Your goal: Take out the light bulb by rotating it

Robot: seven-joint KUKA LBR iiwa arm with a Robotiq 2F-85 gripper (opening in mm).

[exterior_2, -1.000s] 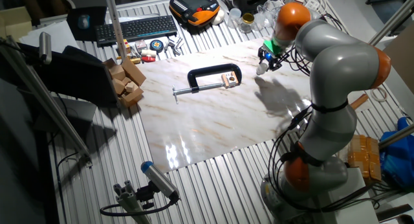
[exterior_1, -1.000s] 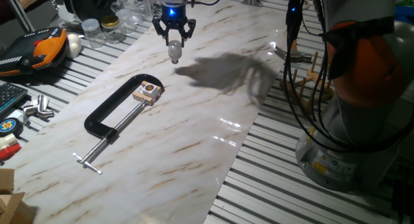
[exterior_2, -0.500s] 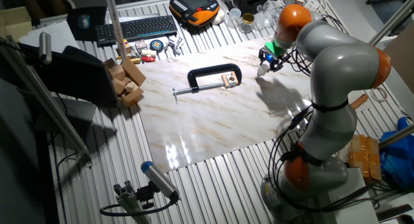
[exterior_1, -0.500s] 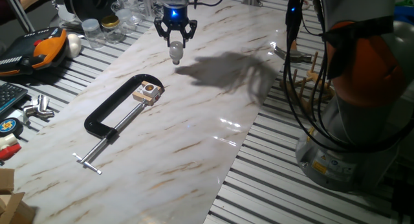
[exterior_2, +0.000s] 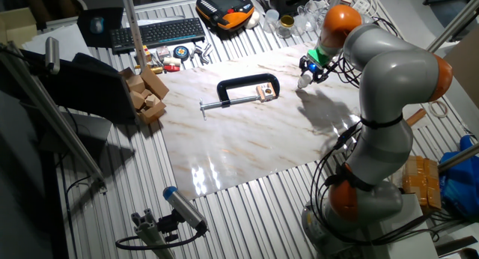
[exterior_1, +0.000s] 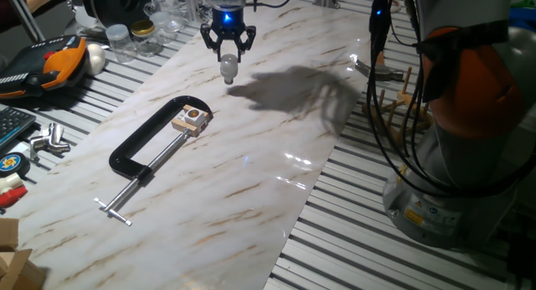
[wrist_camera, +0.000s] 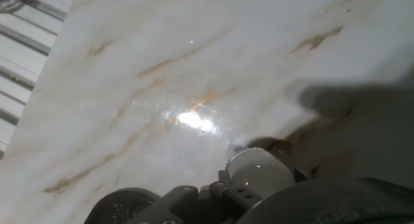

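Note:
My gripper [exterior_1: 227,54] hangs over the far end of the marble board and is shut on the light bulb [exterior_1: 227,68], a small frosted white globe that points down from the fingers, a little above the board. It also shows in the other fixed view [exterior_2: 303,80] below the gripper [exterior_2: 310,68]. In the hand view the bulb's white globe [wrist_camera: 257,171] sits at the bottom edge over the board. The small tan wooden block with the round socket hole [exterior_1: 192,119] stays in the black C-clamp [exterior_1: 144,148], well away from the gripper toward the near left; its hole is empty.
The marble board [exterior_1: 251,164] lies on a slatted metal table. Jars [exterior_1: 119,40] and an orange-black pendant [exterior_1: 52,64] stand beyond the board's left edge. A keyboard [exterior_2: 157,32] and wooden blocks [exterior_2: 146,94] are to one side. The arm's base [exterior_1: 461,114] stands at the right.
The gripper with the bulb has stayed in about the same place, over the board's far end. The clamp and block have not moved.

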